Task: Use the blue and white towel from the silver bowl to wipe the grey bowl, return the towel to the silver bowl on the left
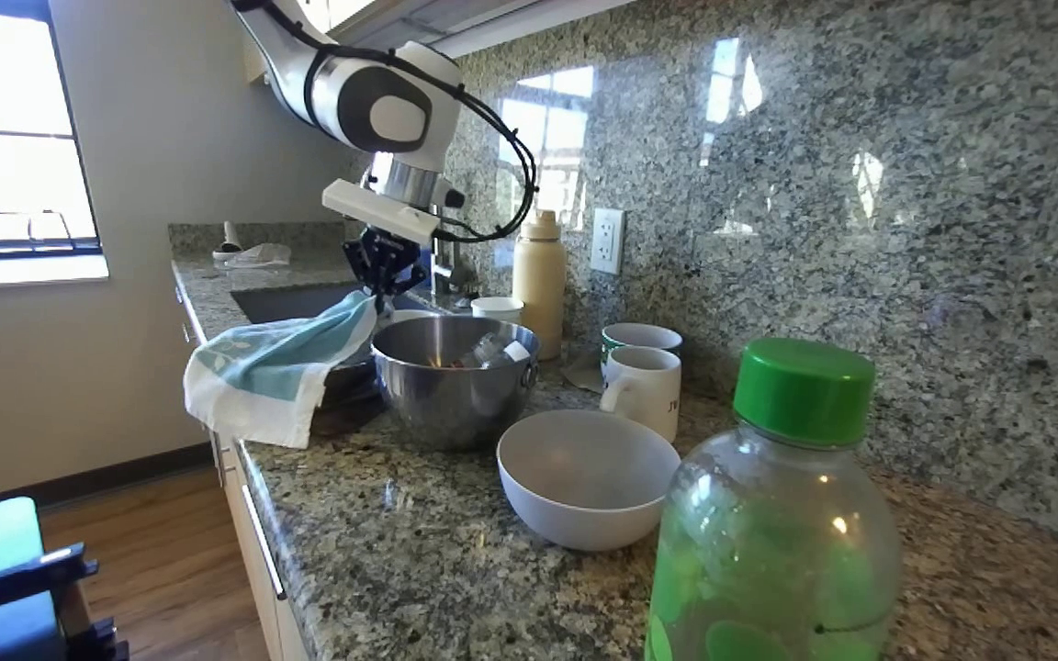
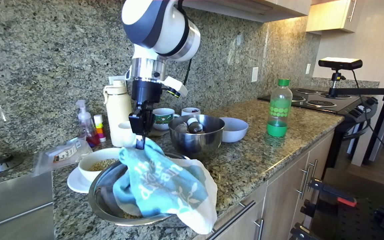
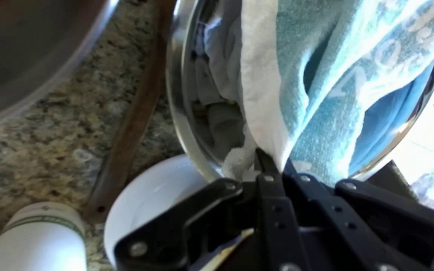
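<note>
Blue and white towel [image 2: 168,186] is pinched near a hem by the tool [image 3: 278,168], jaws closed on the cloth, no gap showing. Its bulk is hung slack over the silver bowl [image 3: 179,113], one white end draped past the rim. Held by an edge, presumably, so that a loose flap is left for wiping. On the tabletop [image 1: 400,560] a metal bowl [image 1: 446,413] of small containers [image 2: 195,127] is set between towel and grey bowl [image 1: 575,516]; a raised carry is probably needed. Whether wiping is done or due cannot be told.
</note>
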### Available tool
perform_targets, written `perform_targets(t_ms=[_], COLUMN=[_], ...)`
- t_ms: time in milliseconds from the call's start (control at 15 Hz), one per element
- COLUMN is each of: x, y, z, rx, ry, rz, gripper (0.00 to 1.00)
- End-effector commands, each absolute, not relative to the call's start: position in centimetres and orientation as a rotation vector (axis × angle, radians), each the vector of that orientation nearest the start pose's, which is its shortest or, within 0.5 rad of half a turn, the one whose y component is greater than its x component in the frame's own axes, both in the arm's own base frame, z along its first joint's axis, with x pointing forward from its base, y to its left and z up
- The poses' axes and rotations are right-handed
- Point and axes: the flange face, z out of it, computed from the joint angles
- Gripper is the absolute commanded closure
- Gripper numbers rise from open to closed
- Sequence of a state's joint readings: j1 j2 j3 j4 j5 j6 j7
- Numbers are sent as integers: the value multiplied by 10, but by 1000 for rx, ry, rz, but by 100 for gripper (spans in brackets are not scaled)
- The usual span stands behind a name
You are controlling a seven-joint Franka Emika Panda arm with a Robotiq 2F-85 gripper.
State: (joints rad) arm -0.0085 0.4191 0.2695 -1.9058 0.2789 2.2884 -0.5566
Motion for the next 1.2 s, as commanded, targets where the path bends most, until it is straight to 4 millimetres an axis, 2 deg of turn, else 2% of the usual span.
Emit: perform_targets(t_ms=[0,267,533,800,1133], x=[601,597,583,561,527], y=[126,97,63,16,-42], z=[331,377,411,431,441], rx=[-2746,-2781,-2842,-2902,-2953], ry=[-670,-552,-367,-97,222], rz=[-148,-260,-349,-432,-511], gripper=[99,99,99,99,99])
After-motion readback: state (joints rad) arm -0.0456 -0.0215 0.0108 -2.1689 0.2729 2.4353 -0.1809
